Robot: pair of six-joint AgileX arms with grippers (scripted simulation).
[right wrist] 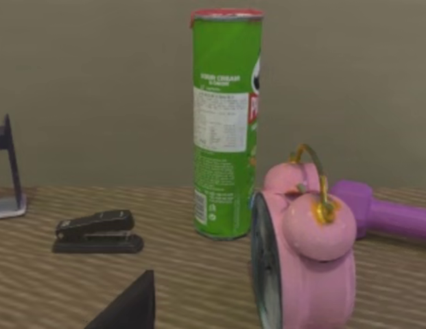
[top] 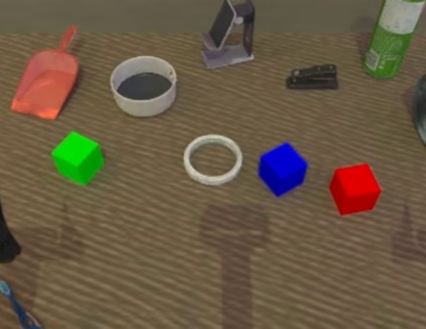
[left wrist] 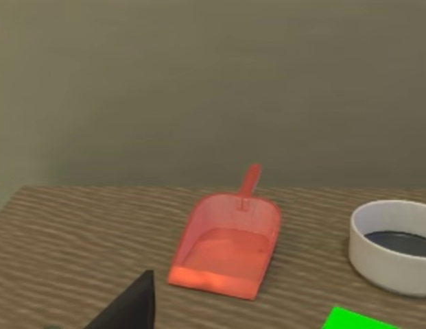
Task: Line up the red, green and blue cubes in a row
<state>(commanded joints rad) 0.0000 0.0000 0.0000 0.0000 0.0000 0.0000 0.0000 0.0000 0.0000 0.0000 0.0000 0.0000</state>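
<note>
The green cube (top: 77, 157) sits on the left of the table, and its corner (left wrist: 357, 321) shows in the left wrist view. Right of centre is the blue cube (top: 282, 168), and the red cube (top: 355, 188) lies just to its right, slightly nearer the front. Nothing touches any cube. My left arm (top: 1, 233) is parked at the left edge, with a dark part of my left gripper (left wrist: 134, 308) showing in its wrist view. A dark part of my right gripper (right wrist: 130, 305) shows only in the right wrist view, near the table's far right.
A white ring (top: 213, 159) lies between the green and blue cubes. Along the back stand an orange-red scoop (top: 46, 79), a white bowl (top: 143, 85), a phone stand (top: 230, 34), a stapler (top: 313, 77) and a green can (top: 392, 34). A pink alarm clock (right wrist: 305, 260) stands far right.
</note>
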